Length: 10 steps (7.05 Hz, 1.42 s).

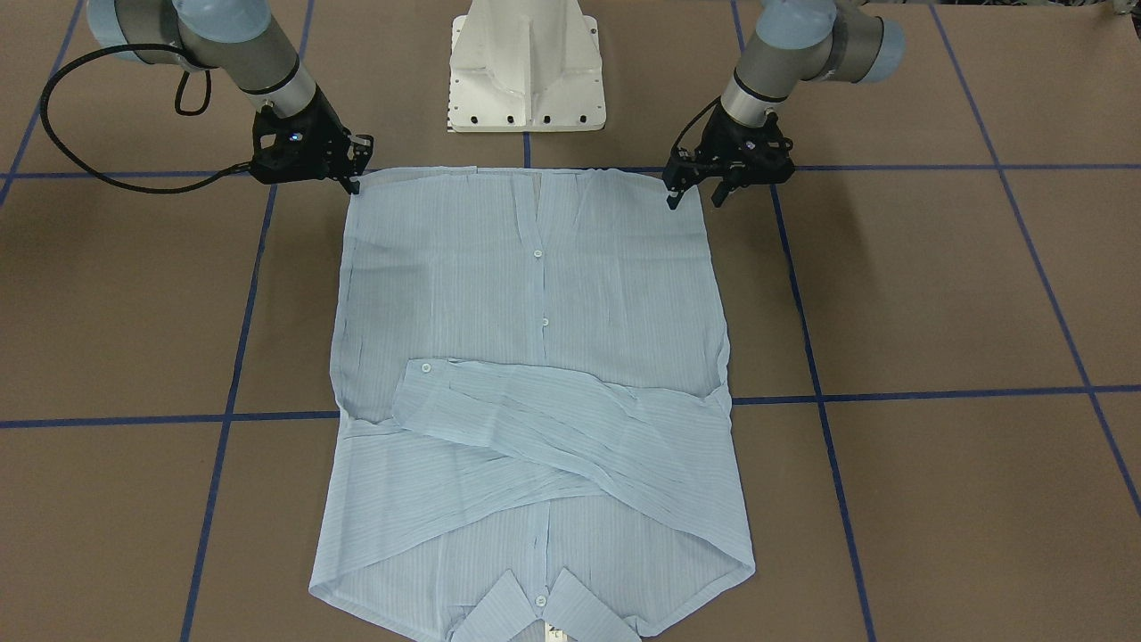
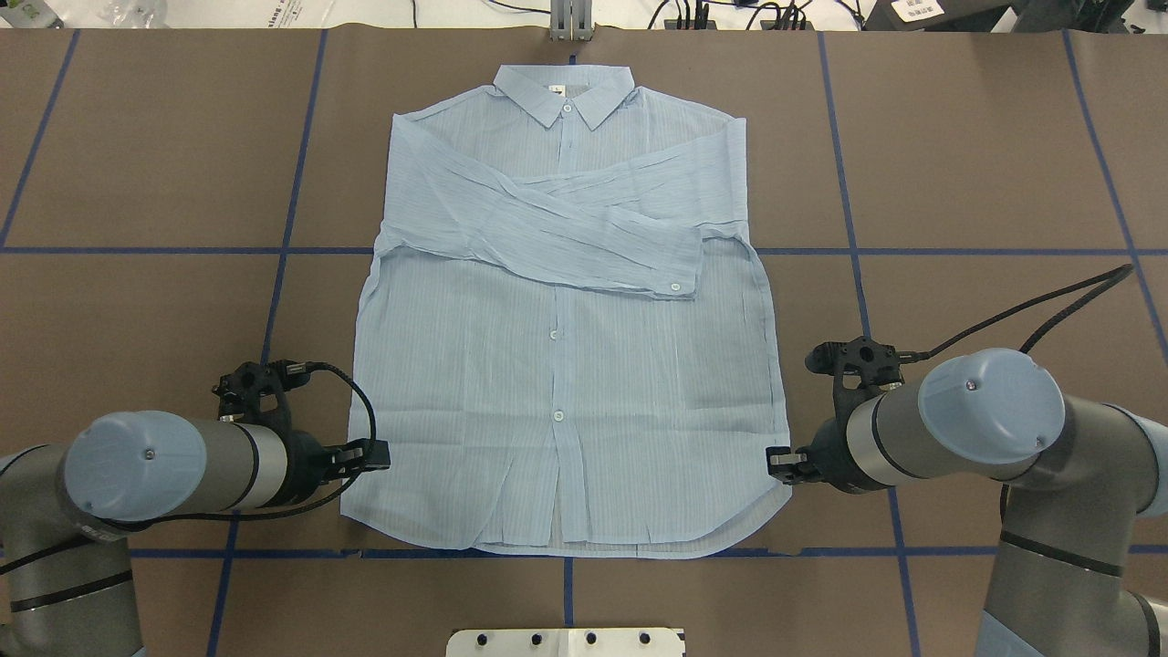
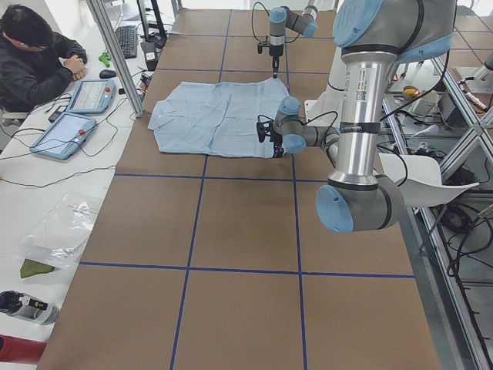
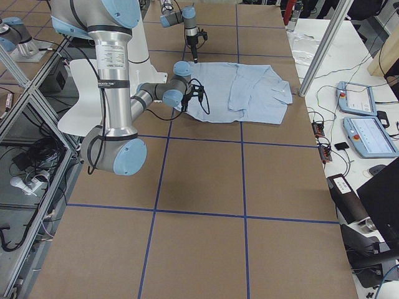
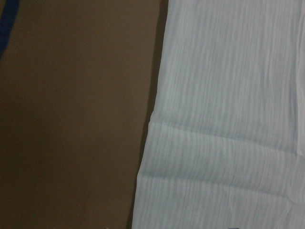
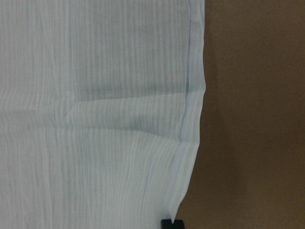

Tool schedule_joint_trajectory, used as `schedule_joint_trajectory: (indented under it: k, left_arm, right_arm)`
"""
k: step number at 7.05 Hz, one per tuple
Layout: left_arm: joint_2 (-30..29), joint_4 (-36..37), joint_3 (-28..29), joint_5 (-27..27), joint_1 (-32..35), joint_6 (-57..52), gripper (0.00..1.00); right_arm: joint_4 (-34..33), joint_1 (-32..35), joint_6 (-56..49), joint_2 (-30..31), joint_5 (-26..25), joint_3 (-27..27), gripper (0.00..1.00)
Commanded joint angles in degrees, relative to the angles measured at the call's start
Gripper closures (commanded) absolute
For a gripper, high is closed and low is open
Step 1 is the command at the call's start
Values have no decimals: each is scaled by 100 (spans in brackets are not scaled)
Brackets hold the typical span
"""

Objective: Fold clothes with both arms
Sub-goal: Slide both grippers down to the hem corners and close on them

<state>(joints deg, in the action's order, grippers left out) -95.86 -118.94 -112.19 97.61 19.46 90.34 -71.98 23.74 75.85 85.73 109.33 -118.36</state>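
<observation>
The pale-blue striped shirt [image 1: 535, 294] [image 2: 566, 383] lies flat and face up on the brown table, both sleeves crossed over the chest and the collar [image 2: 564, 91] at the far edge. My left gripper [image 1: 695, 198] [image 2: 370, 454] is open and low at the hem corner on its side, one finger over the cloth and one beside it. At the opposite hem corner my right gripper [image 1: 355, 183] [image 2: 780, 464] is shut. Both wrist views show only the shirt's side edge [image 5: 152, 119] [image 6: 193, 95] on bare table, and in the right one a black fingertip [image 6: 171, 223] touches that edge.
The white pedestal base [image 1: 526, 67] stands just behind the hem. Blue tape lines [image 2: 283, 251] grid the brown table [image 1: 936, 294]. A person [image 3: 35, 54] sits at a side desk with tablets [image 3: 65, 131]; more tablets [image 4: 368, 134] and cables lie beyond the far edge.
</observation>
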Motion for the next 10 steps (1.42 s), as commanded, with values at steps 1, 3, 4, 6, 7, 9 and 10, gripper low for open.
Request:
schedule_joint_trajectory:
  k: [1,3,4,6,7,9,10]
  left_arm:
    - [-117,187,30,-5,-47,-7,21]
    - [-82,195,30,-5,-127,-8,21]
    - [-82,204,30,-5,-127,-8,24]
    - [-82,274,39,-5,-127,-8,30]
    - [-73,292,39,-5,-127,-8,34]
    - [-82,398,30,4,-127,-8,38]
    - [-82,398,30,4,-135,-8,40]
  right_arm:
    - [0,60,0,14,44,-3,100]
    - [-9,113,0,14,97,-3,100]
    - [0,122,0,14,97,-3,100]
    - [0,148,0,14,141,-3,100]
    - [-9,149,0,6,141,-3,100]
    - [-9,157,0,6,141,6,100]
    - [-9,166,0,14,141,6,100]
